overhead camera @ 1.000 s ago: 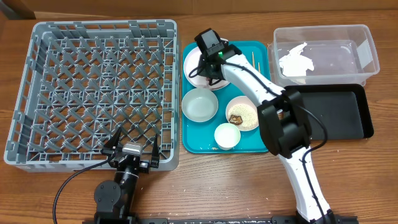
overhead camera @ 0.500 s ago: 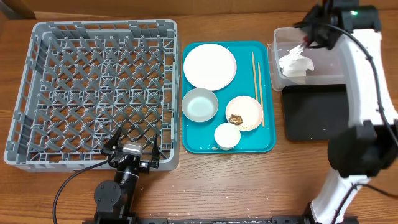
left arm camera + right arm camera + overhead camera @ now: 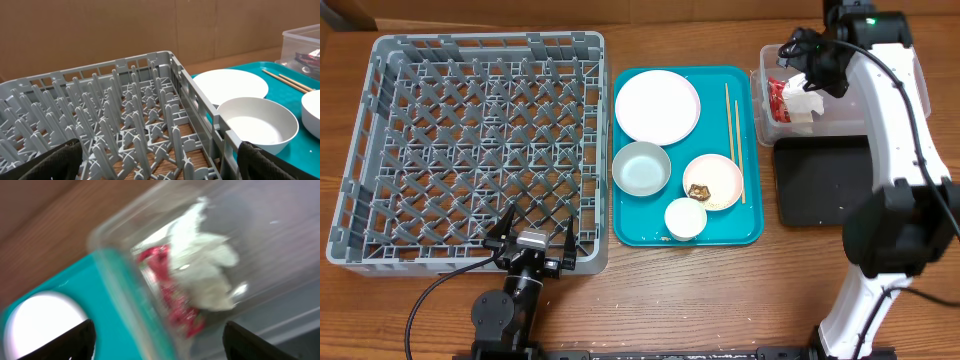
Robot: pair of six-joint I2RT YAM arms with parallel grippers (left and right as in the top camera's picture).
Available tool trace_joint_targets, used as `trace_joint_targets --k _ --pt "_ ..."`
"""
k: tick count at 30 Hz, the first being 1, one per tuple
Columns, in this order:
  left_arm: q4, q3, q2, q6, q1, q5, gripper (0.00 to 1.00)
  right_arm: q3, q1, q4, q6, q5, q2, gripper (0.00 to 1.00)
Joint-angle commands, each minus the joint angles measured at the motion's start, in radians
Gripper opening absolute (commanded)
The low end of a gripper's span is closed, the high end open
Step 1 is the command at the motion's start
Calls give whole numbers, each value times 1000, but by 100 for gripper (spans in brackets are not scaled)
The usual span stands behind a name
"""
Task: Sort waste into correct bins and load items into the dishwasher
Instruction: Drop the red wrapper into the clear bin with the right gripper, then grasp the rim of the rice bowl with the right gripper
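Overhead, we saw the crumpled red-and-silver wrapper (image 3: 778, 97) and crumpled white paper (image 3: 803, 108) inside the clear plastic rectangular tub (image 3: 763, 72), the right gripper (image 3: 799, 52) spread wide above them; the left gripper (image 3: 533, 235), also wide, rested by the grey plastic dish rack (image 3: 380, 150).

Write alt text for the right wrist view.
Blurred look down into a clear plastic rectangular tub holding crumpled white paper beside a crumpled red-and-silver wrapper. The right pincer is open and empty, its dark fingertips in the bottom corners; a teal tray edge and round white plate sit lower left.
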Motion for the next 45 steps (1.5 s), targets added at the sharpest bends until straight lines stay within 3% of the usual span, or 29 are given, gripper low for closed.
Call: trace_joint_targets --k 1,6,15,21,31,37,45 --pt "-3 -4 -10 15 0 0 99 48 83 -36 -98 -136 -121 79" --pt "-3 -4 -10 15 0 0 100 18 185 -105 -99 -133 -116 75" --pt "-3 -4 -10 15 0 0 100 -142 307 -146 95 -54 -114 72" --pt "-3 -4 -10 15 0 0 100 -306 352 -55 176 -19 -114 67" --pt "-3 -4 -10 15 0 0 100 -505 398 177 311 10 -114 43" --pt "-3 -4 -10 15 0 0 100 -562 426 293 391 18 -113 36" --pt "-3 -4 -10 15 0 0 100 -571 481 289 473 56 -82 29"
